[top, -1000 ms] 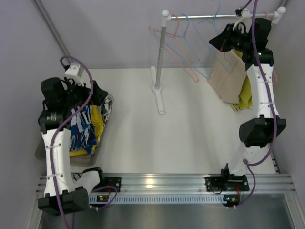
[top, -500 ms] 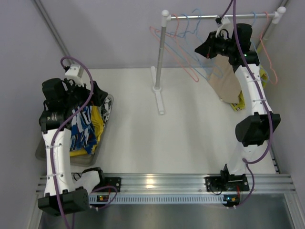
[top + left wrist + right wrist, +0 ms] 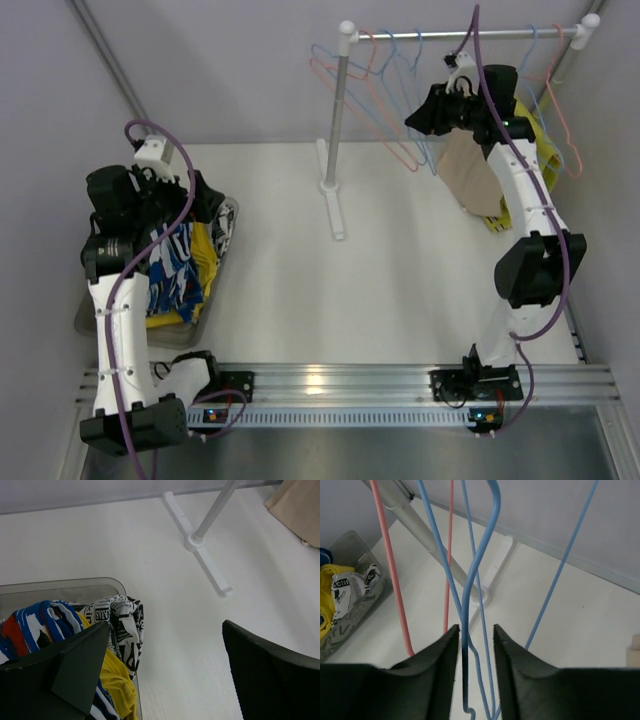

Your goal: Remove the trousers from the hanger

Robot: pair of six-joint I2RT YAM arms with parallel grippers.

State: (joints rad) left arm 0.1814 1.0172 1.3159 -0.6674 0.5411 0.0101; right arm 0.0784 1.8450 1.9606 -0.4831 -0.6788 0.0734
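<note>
The three trousers lie in a grey bin (image 3: 228, 212) at the left: black-and-white print (image 3: 122, 625), bright yellow (image 3: 117, 682), and blue with white and red patches (image 3: 42, 622). In the top view the blue pair (image 3: 170, 270) and the yellow pair (image 3: 205, 245) show beside my left arm. My left gripper (image 3: 165, 630) hangs wide open and empty over the bin's right edge. My right gripper (image 3: 476, 627) is up at the rack among empty hangers, its jaws slightly apart. A blue hanger wire (image 3: 465, 605) passes between them, close to the left finger (image 3: 437, 665).
The white rack has a rail (image 3: 440, 34), a post (image 3: 335, 110) and a foot (image 3: 337, 215). Empty pink and blue hangers (image 3: 385, 85) hang from it. A beige cloth (image 3: 475, 175) and an olive-yellow cloth (image 3: 538, 140) hang at its right, with walls close behind and to the right.
My right gripper has moved down and a little left at the rack, and a blue hanger has shifted left with it. The left arm has not moved.
</note>
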